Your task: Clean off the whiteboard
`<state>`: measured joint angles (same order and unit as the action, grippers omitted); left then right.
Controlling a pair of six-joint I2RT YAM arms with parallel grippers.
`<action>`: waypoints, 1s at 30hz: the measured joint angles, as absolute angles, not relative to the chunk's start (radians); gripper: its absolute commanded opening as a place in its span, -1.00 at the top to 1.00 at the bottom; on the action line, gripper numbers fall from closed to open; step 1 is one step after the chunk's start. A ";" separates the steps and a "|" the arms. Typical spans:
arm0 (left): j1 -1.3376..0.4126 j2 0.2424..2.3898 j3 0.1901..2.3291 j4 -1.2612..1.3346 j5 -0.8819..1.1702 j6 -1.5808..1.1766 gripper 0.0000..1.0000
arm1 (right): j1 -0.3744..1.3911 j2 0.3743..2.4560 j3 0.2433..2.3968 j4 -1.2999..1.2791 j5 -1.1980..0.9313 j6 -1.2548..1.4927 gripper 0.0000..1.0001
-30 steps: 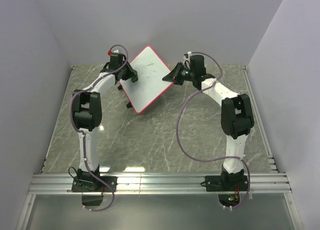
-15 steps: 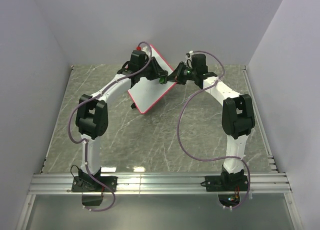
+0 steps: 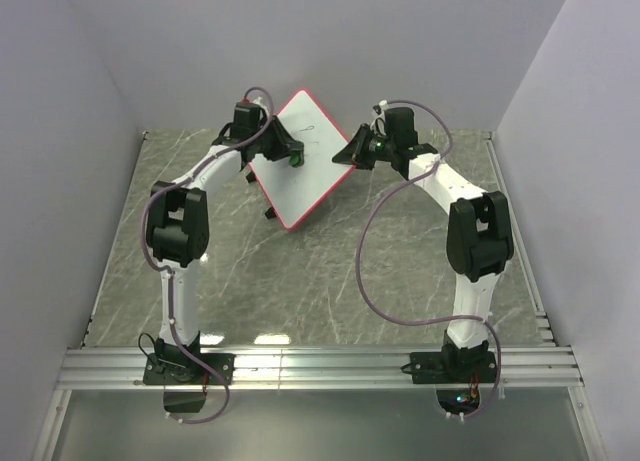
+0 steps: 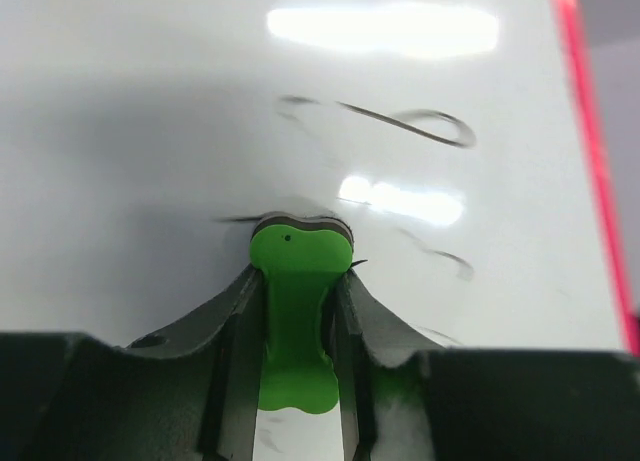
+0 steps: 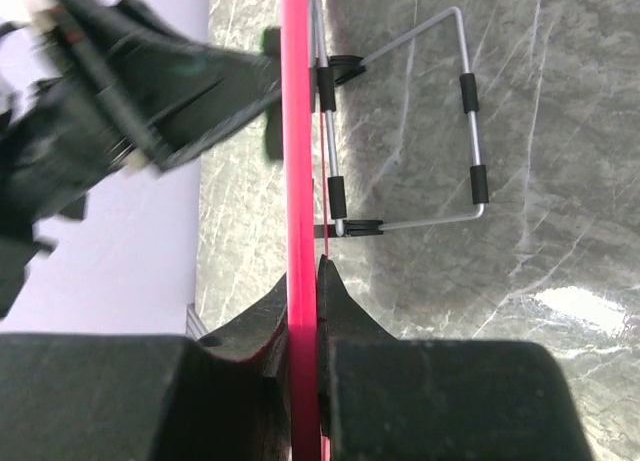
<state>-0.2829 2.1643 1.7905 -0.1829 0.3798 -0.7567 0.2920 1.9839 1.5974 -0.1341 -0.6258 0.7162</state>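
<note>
The whiteboard, white with a red-pink frame, stands tilted at the back middle of the table. My right gripper is shut on its right frame edge, seen edge-on in the right wrist view. My left gripper is shut on a green eraser whose dark pad presses against the white board face. Dark pen marks lie above and to the right of the eraser. More faint strokes lie to its right.
A wire stand with black sleeves juts from the board's back over the grey marble table. Grey walls close in behind and at both sides. A metal rail runs along the near edge.
My left gripper with the eraser swept right across the board, then came back left and down to the board's middle. The right gripper kept its hold on the frame; the board shifted slightly.
</note>
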 measured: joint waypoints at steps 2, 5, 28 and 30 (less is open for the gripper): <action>-0.257 2.177 1.781 -0.181 0.354 -0.743 1.00 | 0.292 1.979 1.597 -0.136 -0.624 0.716 1.00; -0.243 2.189 1.778 -0.177 0.322 -0.724 0.99 | 0.292 1.973 1.597 -0.136 -0.624 0.716 1.00; -0.434 2.220 1.996 -0.107 0.316 -0.727 0.99 | 0.295 1.971 1.598 -0.165 -0.609 0.714 1.00; -0.422 2.272 2.070 -0.120 0.316 -0.726 1.00 | 0.296 1.971 1.598 -0.176 -0.608 0.716 1.00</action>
